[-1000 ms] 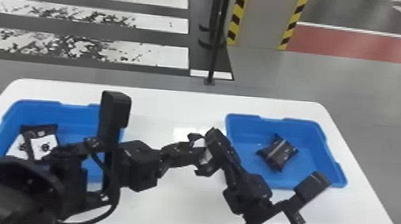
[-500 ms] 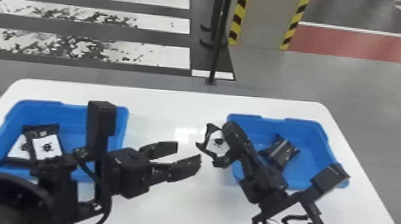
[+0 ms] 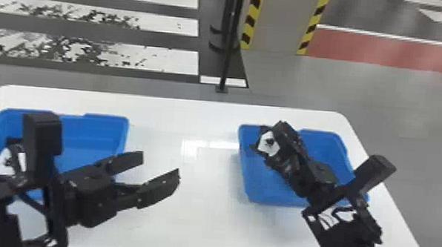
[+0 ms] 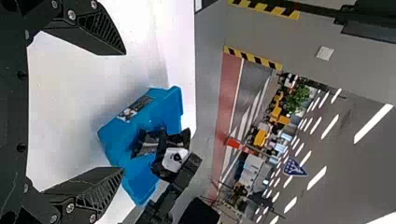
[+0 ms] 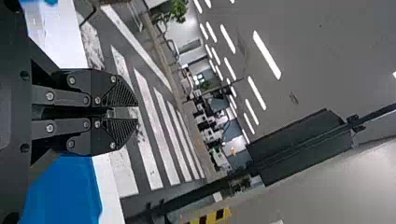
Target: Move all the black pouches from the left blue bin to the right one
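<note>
In the right wrist view, the right gripper's (image 3: 275, 143) two black fingers stood close together, their ribbed pads (image 5: 122, 131) facing each other with a small pale patch between the tips, too small to make out. Near them lay part of a blue bin (image 5: 65, 191) on the white table (image 5: 52, 39). Farther off were the floor's white stripes (image 5: 148, 144), a dark pole (image 5: 180, 199), a green plant (image 5: 178, 10) and long bright strips (image 5: 266, 54).

Smooth plastic right bin (image 3: 264, 189), glossy table (image 3: 202, 220)
</note>
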Robot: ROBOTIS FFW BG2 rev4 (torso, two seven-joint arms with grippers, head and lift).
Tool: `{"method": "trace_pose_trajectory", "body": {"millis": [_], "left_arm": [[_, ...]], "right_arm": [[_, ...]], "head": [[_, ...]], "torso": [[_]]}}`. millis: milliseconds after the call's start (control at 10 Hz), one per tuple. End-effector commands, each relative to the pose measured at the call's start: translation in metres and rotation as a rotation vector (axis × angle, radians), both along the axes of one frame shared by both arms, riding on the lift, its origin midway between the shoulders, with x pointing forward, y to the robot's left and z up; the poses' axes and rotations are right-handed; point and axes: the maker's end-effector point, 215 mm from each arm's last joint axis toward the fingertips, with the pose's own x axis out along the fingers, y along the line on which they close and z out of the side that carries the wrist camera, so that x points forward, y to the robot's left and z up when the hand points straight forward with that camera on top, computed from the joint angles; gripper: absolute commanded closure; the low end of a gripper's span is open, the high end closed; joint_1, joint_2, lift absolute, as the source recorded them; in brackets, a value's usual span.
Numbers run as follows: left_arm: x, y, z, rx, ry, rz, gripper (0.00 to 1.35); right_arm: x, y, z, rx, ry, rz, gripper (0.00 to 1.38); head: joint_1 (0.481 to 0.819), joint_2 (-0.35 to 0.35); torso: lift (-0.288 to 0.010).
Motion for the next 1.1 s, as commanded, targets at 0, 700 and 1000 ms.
{"method": "trace_pose_trajectory", "body": {"millis": [0,700,1000], "left_arm": [[-0.001,0.024,-0.002,0.013,0.001,0.055,0.17],[0.005,0.085,0.001,0.063,-0.017,0.18,0.17],[-0.001,0.129,-0.018,0.134,0.023,0.257,0.17]], "right_arm": [[0.021,-0.048,-0.023,-0.08,0.04,-0.077,1.27],[-0.031,-0.058,-0.021,-0.162,0.041,-0.165,0.12],[-0.088,-0.029,0.003,-0.172,0.026,-0.143,0.12]], "head": [[0.695,-0.18],[0.695,-0.184],[0.695,-0.123]], "torso": [[-0.14],[-0.14],[-0.14]]}}
